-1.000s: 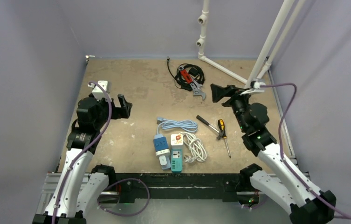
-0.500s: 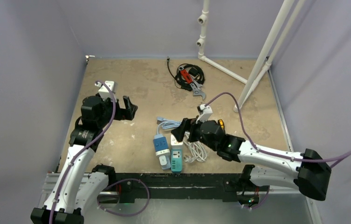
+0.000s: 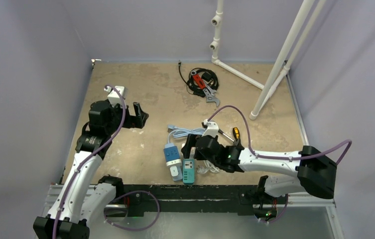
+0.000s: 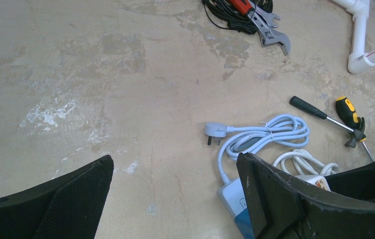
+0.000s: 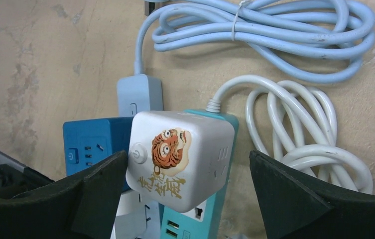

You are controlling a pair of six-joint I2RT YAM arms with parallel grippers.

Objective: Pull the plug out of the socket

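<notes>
A white cube adapter with a tiger sticker (image 5: pixel 180 159) sits plugged onto a teal power strip (image 5: pixel 212 214). Beside it lies a blue cube socket (image 5: pixel 90 142) with a white plug (image 5: pixel 128 219) below it. My right gripper (image 5: pixel 187 172) is open and straddles the white cube. Its left finger (image 5: pixel 95 194) is close against the cube and its right finger (image 5: pixel 300 199) stands apart. In the top view the right gripper (image 3: pixel 191 147) hovers over the sockets (image 3: pixel 171 155). My left gripper (image 3: pixel 140 113) is open and empty, raised to the left of them.
A coiled light-blue cable (image 5: pixel 260 35) with a loose plug (image 4: pixel 215 131) lies behind the sockets, and a white cable coil (image 5: pixel 300 144) to their right. A screwdriver (image 3: pixel 237 137), a wrench on black cable (image 3: pixel 204 82) and white pipes (image 3: pixel 275 64) lie farther back.
My right arm has swung from the far right down and left onto the sockets, and now straddles the white cube. My left gripper has shifted slightly right.
</notes>
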